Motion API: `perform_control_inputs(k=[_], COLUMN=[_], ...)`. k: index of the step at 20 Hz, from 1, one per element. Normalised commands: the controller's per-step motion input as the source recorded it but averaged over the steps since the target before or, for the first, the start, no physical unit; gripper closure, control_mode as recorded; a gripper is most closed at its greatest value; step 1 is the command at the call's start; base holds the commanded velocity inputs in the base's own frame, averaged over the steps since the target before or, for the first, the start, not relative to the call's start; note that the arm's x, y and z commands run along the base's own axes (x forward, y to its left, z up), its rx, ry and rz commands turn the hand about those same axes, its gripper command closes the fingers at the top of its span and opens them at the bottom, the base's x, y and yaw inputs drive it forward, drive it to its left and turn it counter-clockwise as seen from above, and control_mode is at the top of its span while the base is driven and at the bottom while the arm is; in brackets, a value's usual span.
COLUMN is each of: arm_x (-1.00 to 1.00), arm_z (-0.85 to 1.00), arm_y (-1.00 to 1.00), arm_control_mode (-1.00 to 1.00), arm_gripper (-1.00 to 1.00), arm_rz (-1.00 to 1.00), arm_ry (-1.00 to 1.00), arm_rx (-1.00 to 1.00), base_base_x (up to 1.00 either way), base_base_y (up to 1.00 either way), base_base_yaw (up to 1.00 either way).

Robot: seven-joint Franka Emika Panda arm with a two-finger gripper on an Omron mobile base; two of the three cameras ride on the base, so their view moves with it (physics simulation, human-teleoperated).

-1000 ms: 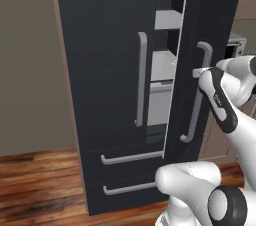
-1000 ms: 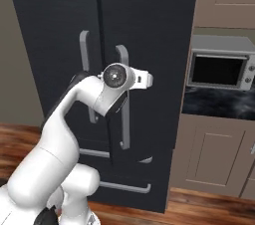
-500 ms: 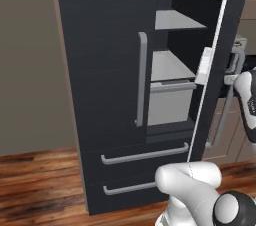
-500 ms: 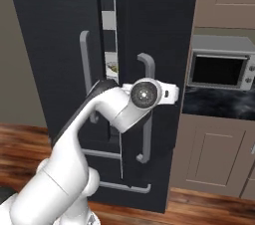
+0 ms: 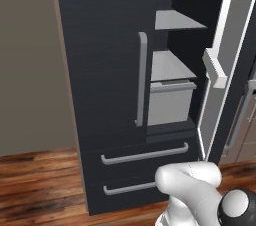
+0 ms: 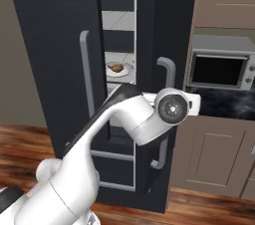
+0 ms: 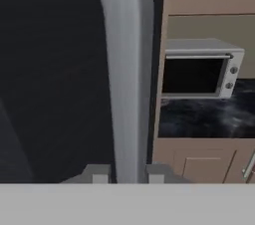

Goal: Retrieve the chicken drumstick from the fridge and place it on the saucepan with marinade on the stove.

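Swung much wider than a second ago, the right door (image 5: pixel 220 70) of the fridge (image 5: pixel 107 85) now stands well open, its white inner liner and door bins facing the left base camera at about 2 o'clock, where earlier only a narrow gap showed. Inside, that view shows a grey upper shelf (image 5: pixel 177 20), a second shelf (image 5: pixel 170 65) below it and a grey bin (image 5: pixel 169 102) under that, with the two lower drawers (image 5: pixel 145 167) shut at 6 o'clock. From the right base view the arm reaches up from 7 o'clock to the middle of the picture, and its hand sits against the grey bar handle (image 6: pixel 168 114) of the open door. Seen from the hand camera, the gripper (image 7: pixel 128 174) is closed around that handle, one grey fingertip on each side of the bar, which runs from 6 o'clock up to 12 o'clock. Through the gap between the two doors in the right base view, the chicken drumstick (image 6: pixel 116 67) lies on a white plate (image 6: pixel 119 71) on a fridge shelf, at about 11 o'clock from the hand and well apart from it. A silver microwave (image 6: pixel 219 68) sits on the dark counter (image 6: pixel 224 104) at 3 o'clock.
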Motion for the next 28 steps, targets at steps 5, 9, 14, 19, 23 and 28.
perform_control_inputs(k=[5,9,14,19,23,28], arm_x=[-0.97,-1.00,-0.70,-0.11,0.00,0.03], arm_z=[0.01,0.00,0.00,0.00,0.00,0.00], arm_y=[0.06,0.62,0.95,1.00,1.00,1.00], arm_control_mode=[-1.00,-1.00,-1.00,-1.00,-1.00,-1.00], arm_gripper=[-1.00,-1.00,-1.00,-1.00,-1.00,-1.00], arm_rz=[0.00,-0.01,-0.11,-0.19,-0.15,-0.10], arm_ry=[-0.14,-0.28,-0.26,-0.18,-0.03,0.00], arm_rx=[-0.02,-0.12,-0.18,-0.15,-0.07,-0.02], base_base_x=[0.00,0.00,0.00,0.00,0.00,0.00], base_base_y=[0.00,0.00,0.00,0.00,0.00,0.00], base_base_yaw=[0.00,0.00,0.00,0.00,0.00,0.00])
